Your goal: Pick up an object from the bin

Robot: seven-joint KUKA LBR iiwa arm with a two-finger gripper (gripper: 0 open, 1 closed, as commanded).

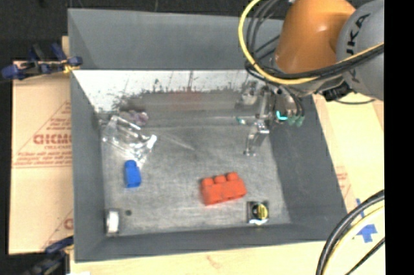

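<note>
My gripper [252, 143] hangs in the right half of the bin, near the back wall, above bare floor. A red toy brick [222, 189] with studs on top lies a little in front of it and to its left. A small yellow and black tape measure [258, 212] rests in the front right corner, straight in front of the gripper. Neither thing touches the gripper.
At the left of the bin lie a crumpled clear plastic piece [129, 134], a small blue block [132, 174] and, in the front left corner, a small white thing [112, 222]. The arm with its orange cover and cables leans over the bin's back right rim.
</note>
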